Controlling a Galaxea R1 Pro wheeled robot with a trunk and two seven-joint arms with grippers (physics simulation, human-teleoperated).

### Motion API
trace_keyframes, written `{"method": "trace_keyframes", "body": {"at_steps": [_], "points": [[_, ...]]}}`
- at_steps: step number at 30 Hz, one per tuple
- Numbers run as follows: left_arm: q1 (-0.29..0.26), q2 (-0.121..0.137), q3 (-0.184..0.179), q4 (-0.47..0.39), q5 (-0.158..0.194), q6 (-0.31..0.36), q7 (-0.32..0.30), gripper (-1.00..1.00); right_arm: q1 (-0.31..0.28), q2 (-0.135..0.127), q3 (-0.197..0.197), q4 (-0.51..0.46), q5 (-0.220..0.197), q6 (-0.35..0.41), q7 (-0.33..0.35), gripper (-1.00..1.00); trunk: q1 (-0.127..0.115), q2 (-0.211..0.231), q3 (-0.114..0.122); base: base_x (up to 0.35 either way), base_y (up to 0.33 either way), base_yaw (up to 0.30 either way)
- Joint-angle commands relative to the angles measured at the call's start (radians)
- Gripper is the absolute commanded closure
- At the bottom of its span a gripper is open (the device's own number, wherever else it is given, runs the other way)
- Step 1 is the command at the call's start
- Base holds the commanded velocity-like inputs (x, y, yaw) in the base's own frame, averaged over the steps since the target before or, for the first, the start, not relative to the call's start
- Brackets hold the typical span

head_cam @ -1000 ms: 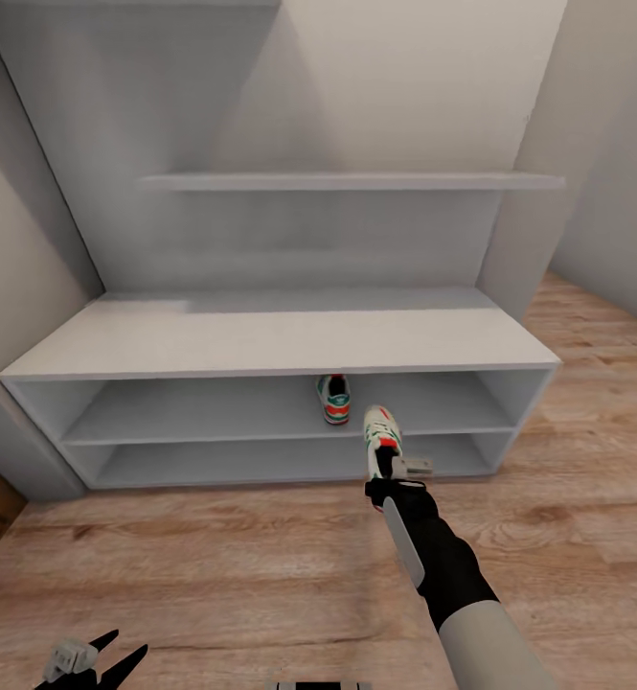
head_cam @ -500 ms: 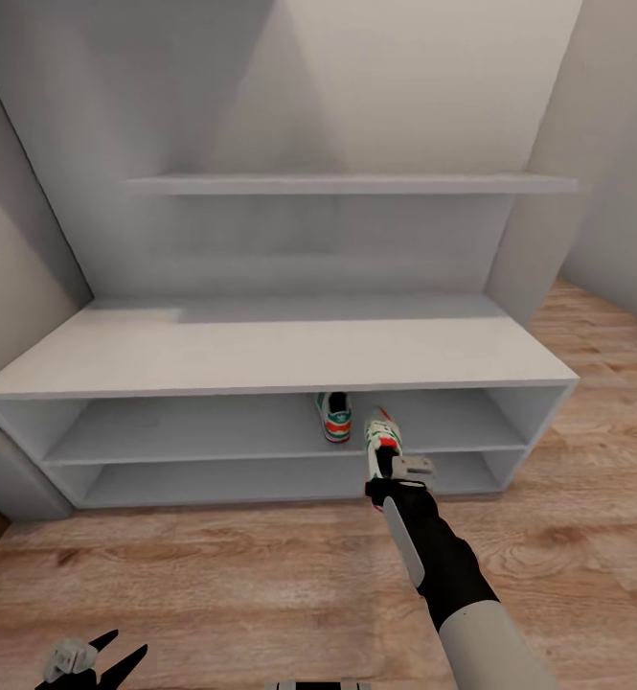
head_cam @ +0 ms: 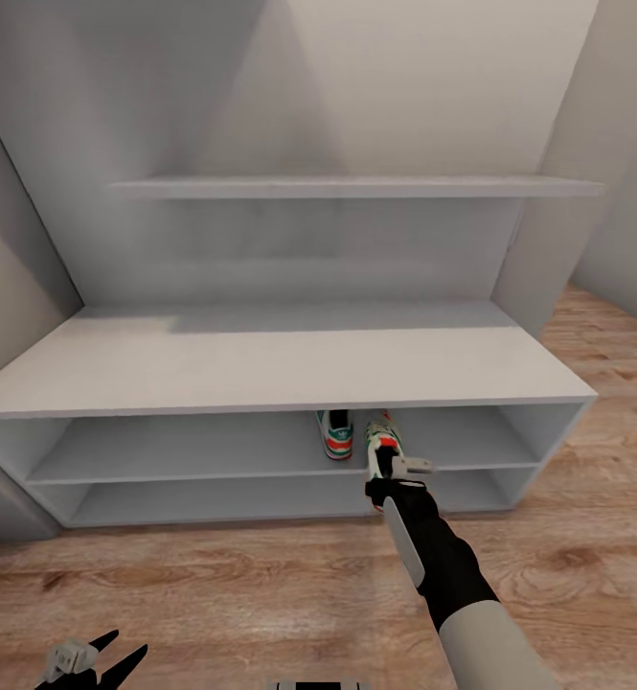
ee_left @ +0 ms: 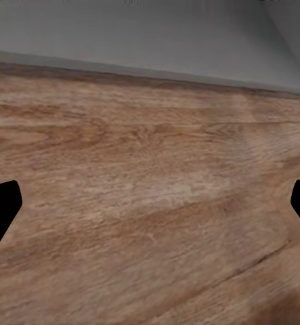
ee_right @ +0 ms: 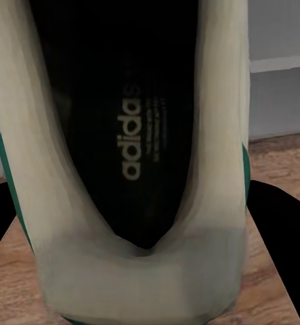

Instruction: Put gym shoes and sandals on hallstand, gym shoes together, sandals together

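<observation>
The whole view has drawn closer to the rack since a second ago, and the held sneaker now reaches in under the edge of the bench top. Nearest, low over the light brown wood-plank floor (head_cam: 213,594), the left gripper (head_cam: 93,661) hangs with its black fingers spread, holding nothing. Ahead, the right gripper (head_cam: 387,471) pinches a white gym shoe with green stripes and red-orange patches (head_cam: 382,443) by its heel; its dark insole reads "adidas" in the right wrist view (ee_right: 133,135). I think its toe is over the middle tier. Just beside it, the second matching sneaker (head_cam: 335,433) sits on that tier of the large light-grey hallstand (head_cam: 261,359).
</observation>
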Motion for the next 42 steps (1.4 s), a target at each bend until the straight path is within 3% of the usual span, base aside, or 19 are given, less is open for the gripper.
{"method": "trace_keyframes", "body": {"at_steps": [1, 22, 42], "points": [[-0.001, -0.001, 0.006, 0.0, -0.011, -0.009, -0.004, -1.0, -0.001, 0.0, 0.001, -0.001, -0.011, 0.002, -0.009, 1.0, 0.0, 0.0, -0.001, 0.251, 0.0, 0.0], [-0.001, -0.001, 0.006, 0.0, -0.011, -0.009, -0.003, -1.0, -0.001, 0.0, 0.0, -0.001, -0.011, 0.002, -0.009, 1.0, 0.0, 0.0, -0.001, 0.196, 0.0, 0.0], [-0.001, -0.001, 0.006, 0.0, -0.011, -0.009, -0.003, -1.0, -0.001, 0.0, 0.003, 0.002, -0.01, 0.002, -0.009, 1.0, 0.0, 0.0, -0.001, 0.026, 0.0, 0.0]]}}
